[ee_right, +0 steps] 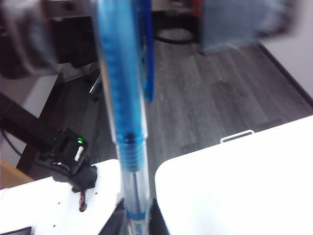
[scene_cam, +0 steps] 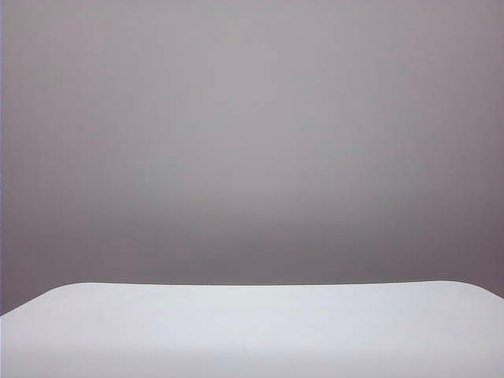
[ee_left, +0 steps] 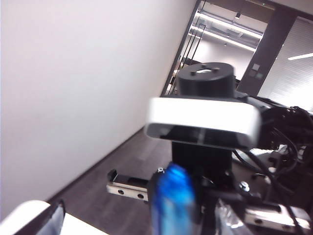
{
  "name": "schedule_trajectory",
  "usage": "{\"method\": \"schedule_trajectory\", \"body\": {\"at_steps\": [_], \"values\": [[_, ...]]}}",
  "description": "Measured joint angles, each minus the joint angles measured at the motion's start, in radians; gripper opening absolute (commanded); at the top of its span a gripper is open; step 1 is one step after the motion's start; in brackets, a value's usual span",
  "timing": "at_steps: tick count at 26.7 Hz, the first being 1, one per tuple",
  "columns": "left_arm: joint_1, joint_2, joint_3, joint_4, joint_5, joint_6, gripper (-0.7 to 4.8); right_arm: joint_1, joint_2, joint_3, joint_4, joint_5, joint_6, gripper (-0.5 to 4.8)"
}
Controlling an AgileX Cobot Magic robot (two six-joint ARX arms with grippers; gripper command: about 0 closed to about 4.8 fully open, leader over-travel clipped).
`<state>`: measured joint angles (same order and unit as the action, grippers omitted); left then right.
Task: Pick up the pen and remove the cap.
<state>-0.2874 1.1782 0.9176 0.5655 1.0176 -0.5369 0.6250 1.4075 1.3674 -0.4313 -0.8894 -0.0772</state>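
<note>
Pen (ee_right: pixel 131 161) is being held upright by the right gripper (ee_right: pixel 137 223), jaws closed on the lower clear barrel, up off the white table (ee_right: pixel 244 181). Nothing of either arm is being caught by the exterior view; only the table edge (scene_cam: pixel 252 331) is being shown there.

Cap (ee_right: pixel 122 68) is being read as still on: blue-tinted sleeve over the upper part of the pen, blue clip (ee_right: pixel 145 49) running down its side. Judgement only, as that part is blurred.

Left gripper is being closed, still mostly open and holding nothing. In the left wrist view only one dark finger (ee_left: pixel 56 218) is being seen clearly at the frame edge, with the blue cap end (ee_left: pixel 173 203) standing close in front of the camera and the right arm's wrist camera (ee_left: pixel 203 122) behind it. Whether the cap is already sitting between the left fingers cannot be told.

Handling, as judged: light, stiff, smooth plastic, so slip is being expected under a straight pull. Cap is best being taken across its body above the pen's blue collar, clear of the clip, which could snap or twist. Pull is best being kept along the pen axis while the barrel is being clamped firmly.
</note>
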Motion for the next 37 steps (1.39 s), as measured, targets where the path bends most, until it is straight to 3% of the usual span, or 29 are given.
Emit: {"method": "schedule_trajectory", "body": {"at_steps": [2,6,11,13,16,21,25,28,33,37], "values": [[0.000,0.017,0.000,0.031,0.021,-0.055,3.75,0.026,0.004,0.000,0.013,-0.001,-0.002,-0.06],[0.000,0.014,0.000,0.068,0.062,-0.089,2.03,0.036,0.029,-0.001,0.015,0.001,-0.004,-0.06],[0.000,0.014,0.000,0.068,0.128,-0.093,1.64,0.035,0.028,-0.001,0.002,0.037,-0.025,-0.06],[0.000,0.014,0.000,0.066,0.127,-0.100,0.81,0.035,0.028,-0.001,-0.001,0.040,-0.027,-0.06],[0.001,0.015,0.000,0.066,0.125,-0.100,0.48,0.036,0.027,-0.001,-0.003,0.034,-0.029,-0.06],[0.001,0.016,0.000,0.067,0.137,-0.101,0.47,0.036,0.027,-0.001,-0.004,0.041,-0.029,0.04],[0.001,0.016,0.000,0.066,0.139,-0.106,0.16,0.037,0.026,-0.001,-0.003,0.064,-0.030,2.07],[0.001,0.016,0.000,0.067,0.150,-0.111,0.16,0.035,0.027,-0.001,-0.005,0.098,-0.029,2.79],[0.000,0.016,0.000,0.067,0.140,-0.115,0.16,0.036,0.027,-0.001,0.017,0.092,-0.017,2.79],[0.000,0.016,0.000,0.067,0.114,-0.115,0.16,0.044,0.027,-0.001,0.113,0.064,0.061,2.69]]}}
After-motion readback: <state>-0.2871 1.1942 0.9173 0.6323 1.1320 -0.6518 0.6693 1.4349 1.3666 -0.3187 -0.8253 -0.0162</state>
